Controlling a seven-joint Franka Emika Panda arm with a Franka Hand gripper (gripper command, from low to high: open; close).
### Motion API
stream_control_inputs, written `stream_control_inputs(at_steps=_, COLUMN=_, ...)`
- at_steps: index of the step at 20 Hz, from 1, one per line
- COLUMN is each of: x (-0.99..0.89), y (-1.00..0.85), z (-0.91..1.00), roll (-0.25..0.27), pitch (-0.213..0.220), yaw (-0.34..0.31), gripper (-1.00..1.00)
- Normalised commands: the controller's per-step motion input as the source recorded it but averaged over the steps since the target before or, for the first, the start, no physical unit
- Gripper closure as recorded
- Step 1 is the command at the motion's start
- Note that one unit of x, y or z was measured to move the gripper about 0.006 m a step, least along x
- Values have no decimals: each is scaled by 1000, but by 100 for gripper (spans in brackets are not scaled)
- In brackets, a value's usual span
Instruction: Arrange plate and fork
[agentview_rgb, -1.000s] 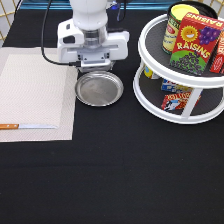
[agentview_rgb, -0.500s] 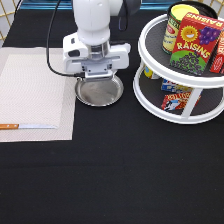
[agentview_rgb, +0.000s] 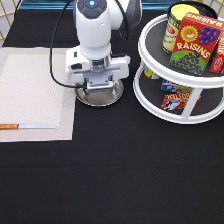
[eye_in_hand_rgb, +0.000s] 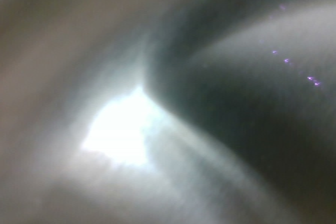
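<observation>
A Franka arm's gripper (agentview_rgb: 98, 86) sits low over the plate (agentview_rgb: 100, 98), a round shiny metal dish on the black table (agentview_rgb: 125, 175) just off the exterior view's right edge of a pale woven placemat (agentview_rgb: 32, 95); the hand's white body covers most of the plate, leaving only the lower rim and a sliver of its floor showing; whether the fingers are apart or together cannot be told, as the hand hides them. The wrist view shows only a close, glaring sweep of shiny grey metal (eye_in_hand_rgb: 120, 125), probably the plate's surface. Near the placemat's lower edge, at the exterior view's left, lies a utensil with an orange-brown wooden handle (agentview_rgb: 9, 127) and a pale metal end pointing toward the exterior view's right; whether this is the fork is unclear, and it lies well apart from the plate. At the exterior view's right stands a white two-tier turntable rack (agentview_rgb: 150, 95), near the plate but not touching it; a raisins box (agentview_rgb: 197, 42) and a yellow-lidded can (agentview_rgb: 177, 25) stand on its upper shelf, with more packets on the lower shelf.
</observation>
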Motion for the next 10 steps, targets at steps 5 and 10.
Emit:
stream_control_inputs(at_steps=5, x=585, y=-448, z=0, roll=83, pitch=136, yaw=0, gripper=-100)
stream_control_inputs(at_steps=10, x=547, y=-611, z=3, roll=62, pitch=145, yaw=0, gripper=-100)
